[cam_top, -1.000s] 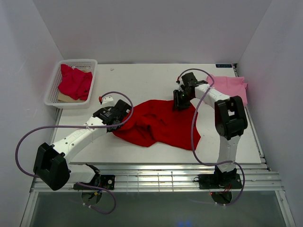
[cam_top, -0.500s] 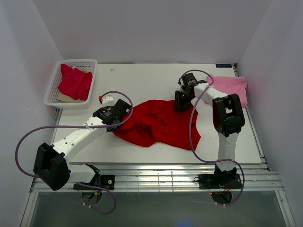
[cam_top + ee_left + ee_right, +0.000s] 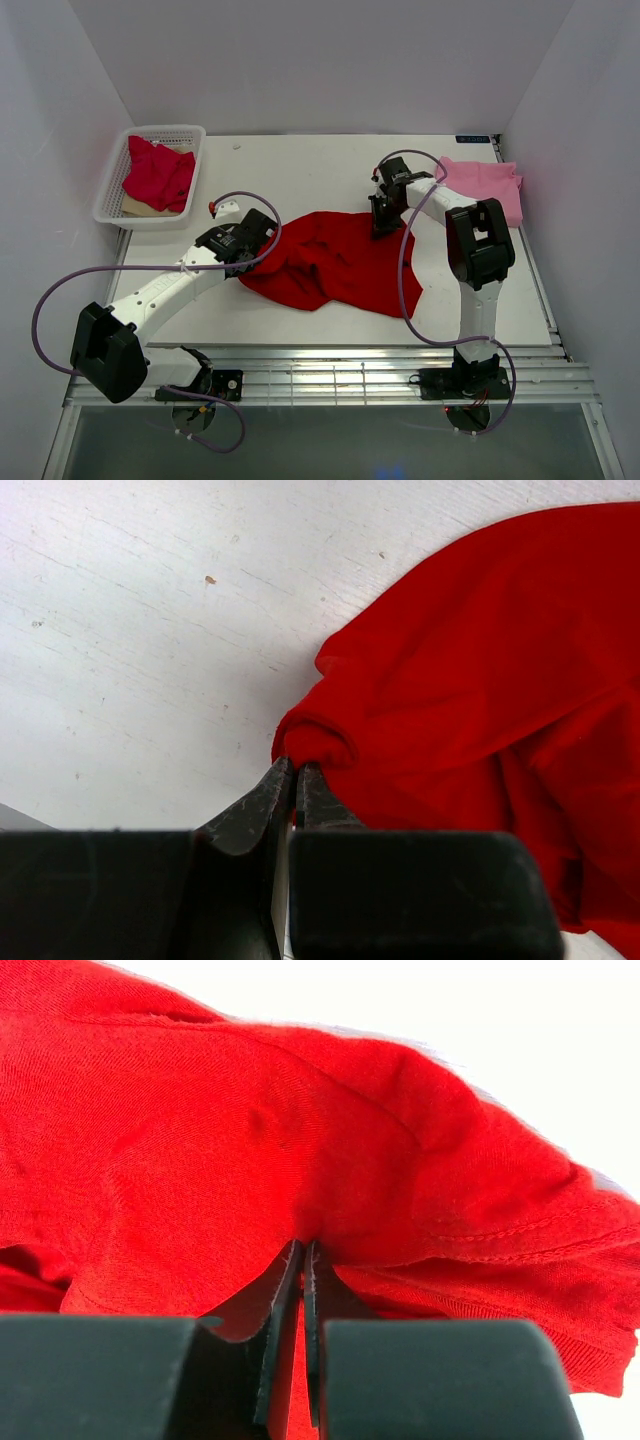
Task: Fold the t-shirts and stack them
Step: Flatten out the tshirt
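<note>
Right end effector (image 3: 303, 1248) has closed, now pinching the far edge of the bright red t-shirt (image 3: 335, 262). Left end effector (image 3: 295, 770) clamps a fold at its left side. Shirt lies crumpled mid-worktop (image 3: 300, 165); pink t-shirt (image 3: 485, 182) far right, seemingly folded.

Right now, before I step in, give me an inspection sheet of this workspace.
Surface: white table, a few small specks.
Job's things: bright red t-shirt crumpled mid-table; pink t-shirt far right; crimson t-shirt in the white mesh basket.
Clutter: white mesh basket far left, something tan under its shirt.
Grippers: left gripper shut on the bright red t-shirt's left edge; right gripper shut on its far edge.
Cables: purple cables loop beside both arms.
Surroundings: white walls on three sides.
</note>
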Action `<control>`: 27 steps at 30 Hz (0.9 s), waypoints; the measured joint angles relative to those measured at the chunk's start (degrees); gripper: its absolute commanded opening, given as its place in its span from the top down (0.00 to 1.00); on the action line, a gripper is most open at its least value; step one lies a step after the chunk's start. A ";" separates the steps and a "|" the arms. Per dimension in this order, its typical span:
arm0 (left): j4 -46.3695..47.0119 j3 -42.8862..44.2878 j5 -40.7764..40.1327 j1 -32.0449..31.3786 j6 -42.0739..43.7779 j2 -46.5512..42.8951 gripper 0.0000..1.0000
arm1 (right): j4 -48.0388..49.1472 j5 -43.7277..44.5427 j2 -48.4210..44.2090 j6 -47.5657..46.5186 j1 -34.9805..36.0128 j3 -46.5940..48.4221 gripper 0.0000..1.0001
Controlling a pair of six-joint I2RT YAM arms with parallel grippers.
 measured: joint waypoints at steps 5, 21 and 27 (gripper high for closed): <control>-0.02 0.48 0.00 0.61 0.61 -0.13 0.92 | -2.69 1.62 0.20 -0.07 0.07 1.79 0.92; 11.02 44.50 2.97 12.11 19.78 17.84 0.94 | -17.90 2.14 -1.95 -1.68 -8.63 43.15 0.92; 16.70 41.68 6.78 12.74 23.37 14.32 0.96 | -16.96 2.78 -10.32 -2.80 -9.86 25.51 0.92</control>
